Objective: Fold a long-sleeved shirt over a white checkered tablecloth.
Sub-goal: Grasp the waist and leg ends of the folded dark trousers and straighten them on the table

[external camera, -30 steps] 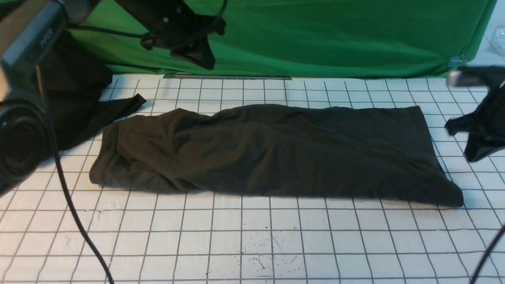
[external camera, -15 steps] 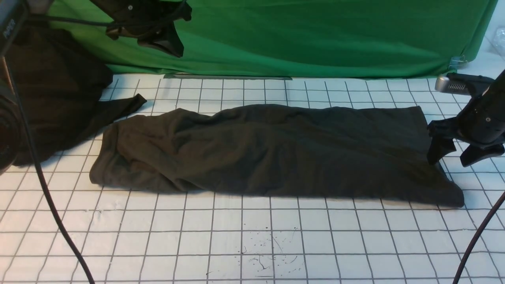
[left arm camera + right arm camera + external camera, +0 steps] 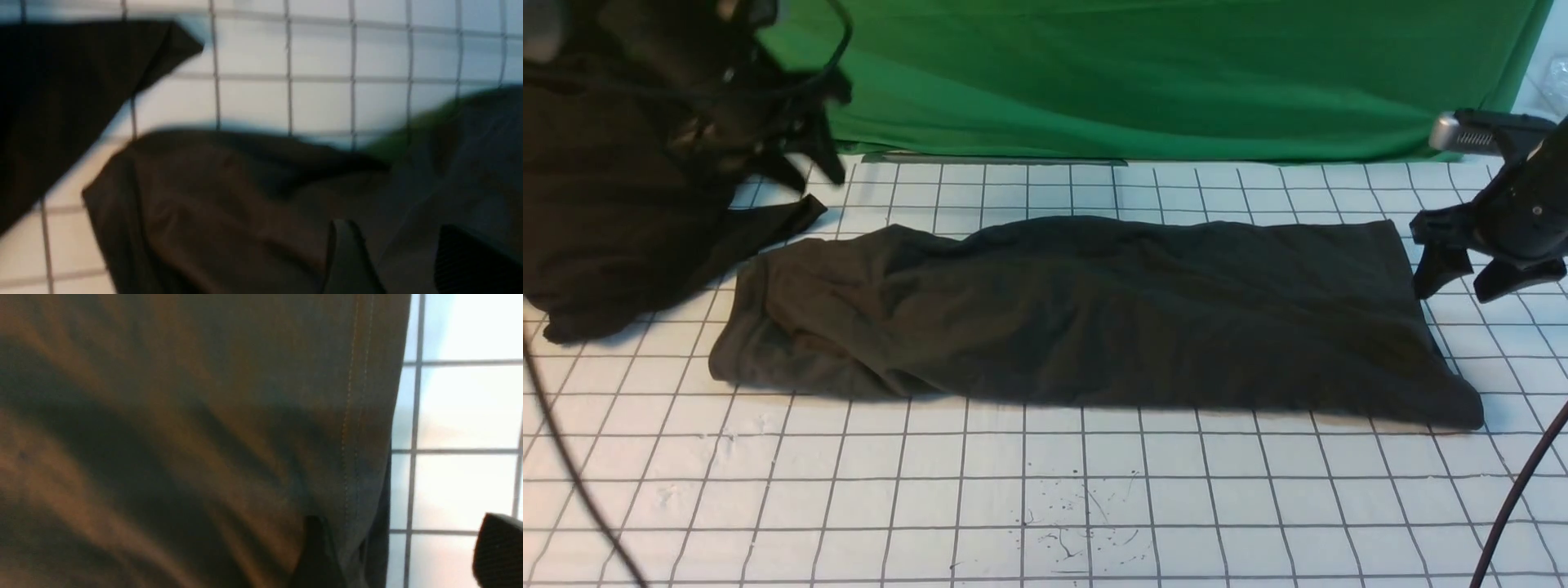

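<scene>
Long-sleeved shirt (image 3: pixel 1078 318) lies folded in a long band across the white checkered tablecloth (image 3: pixel 1045 490). We judge it soft, light, limp; pinch at hem corners. Right gripper (image 3: pixel 1458 287) open beside the hem; left gripper (image 3: pixel 809 171) open, empty, near the opposite end.

You're looking at a long-sleeved shirt (image 3: pixel 1078 314) of matt black cloth, soft and creased, with a double-stitched hem. The white checkered tablecloth (image 3: pixel 1013 490) under it looks matt and is scuffed in spots. The green cloth (image 3: pixel 1176 82) behind is smooth and dull. The right pincer (image 3: pixel 1454 296) is dull black plastic, with ribbed pads (image 3: pixel 496 555).
</scene>
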Controlling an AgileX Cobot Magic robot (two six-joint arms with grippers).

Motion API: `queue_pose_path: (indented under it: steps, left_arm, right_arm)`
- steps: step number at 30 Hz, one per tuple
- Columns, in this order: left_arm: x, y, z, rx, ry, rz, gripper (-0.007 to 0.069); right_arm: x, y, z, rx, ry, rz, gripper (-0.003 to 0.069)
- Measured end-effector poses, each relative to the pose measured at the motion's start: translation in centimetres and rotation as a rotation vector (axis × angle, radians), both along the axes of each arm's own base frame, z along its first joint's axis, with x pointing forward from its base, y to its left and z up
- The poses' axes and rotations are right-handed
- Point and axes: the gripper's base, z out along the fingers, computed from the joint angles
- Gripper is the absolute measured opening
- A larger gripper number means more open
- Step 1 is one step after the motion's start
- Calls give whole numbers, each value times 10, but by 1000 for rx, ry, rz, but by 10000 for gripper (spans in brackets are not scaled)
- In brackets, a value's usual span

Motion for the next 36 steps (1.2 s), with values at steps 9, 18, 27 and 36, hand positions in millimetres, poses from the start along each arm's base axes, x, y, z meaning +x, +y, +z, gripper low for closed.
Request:
queue_pose_path:
  steps: [9,18,27,36]
  left_arm:
    - [-68,28,-51,43,236,64,583]
    - [-61,35,-68,98,174,133,592]
    - [-56,32,-98,49,250,143,579]
    - [-54,31,-104,16,263,138,290]
  right_arm:
    - [2,1,8,0,-5,7,462]
    - [1,4,8,2,4,14,462]
    - [1,4,8,1,5,15,462]
    - [1,4,7,2,9,16,462]
